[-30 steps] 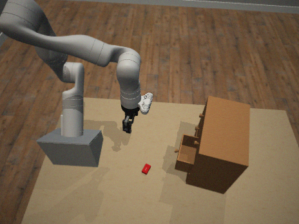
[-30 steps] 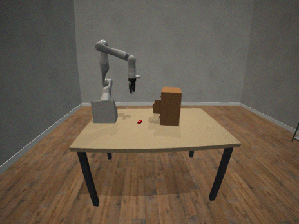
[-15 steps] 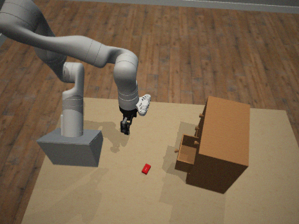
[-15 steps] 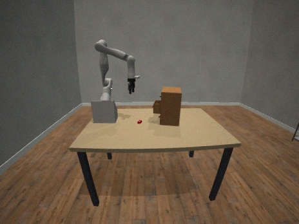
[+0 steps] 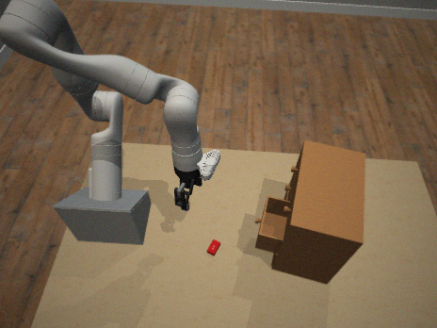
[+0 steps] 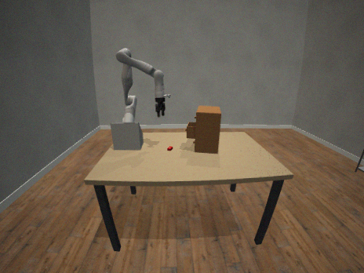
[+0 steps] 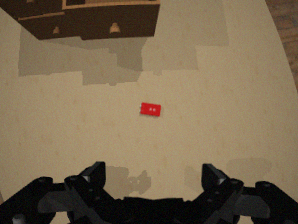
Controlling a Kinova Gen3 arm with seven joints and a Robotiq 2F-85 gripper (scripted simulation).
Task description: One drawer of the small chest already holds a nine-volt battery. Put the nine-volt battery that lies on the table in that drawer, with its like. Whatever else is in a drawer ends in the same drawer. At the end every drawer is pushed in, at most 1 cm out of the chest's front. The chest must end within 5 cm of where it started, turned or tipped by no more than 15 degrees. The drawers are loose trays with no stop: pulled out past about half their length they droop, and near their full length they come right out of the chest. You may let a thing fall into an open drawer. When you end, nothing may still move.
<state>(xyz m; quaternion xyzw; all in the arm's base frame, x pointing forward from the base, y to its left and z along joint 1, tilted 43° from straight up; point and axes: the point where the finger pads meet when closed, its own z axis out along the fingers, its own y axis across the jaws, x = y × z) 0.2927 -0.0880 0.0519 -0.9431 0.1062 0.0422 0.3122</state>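
Pale wooden table [image 5: 188,287] [image 6: 192,165] [image 7: 100,135] carries, from top, the brown wooden chest [image 5: 330,188] [image 6: 208,129] [image 7: 120,22], one drawer [image 5: 273,226] [image 6: 191,130] [image 7: 117,20] pulled out; before it lies the red rectangular battery [image 5: 214,247] [image 6: 169,148] [image 7: 150,109]. In exterior, the black two-finger pincer [image 5: 184,207] [image 6: 161,114] [image 7: 153,173] is above chest-front side. In wrist, its fingers stand apart.

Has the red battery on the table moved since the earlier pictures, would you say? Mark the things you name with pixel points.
No. The red battery [image 5: 214,247] [image 6: 169,148] [image 7: 150,109] lies in the same spot, between the gray base [image 5: 113,226] [image 6: 127,137] and the chest [image 5: 327,188] [image 6: 208,131].
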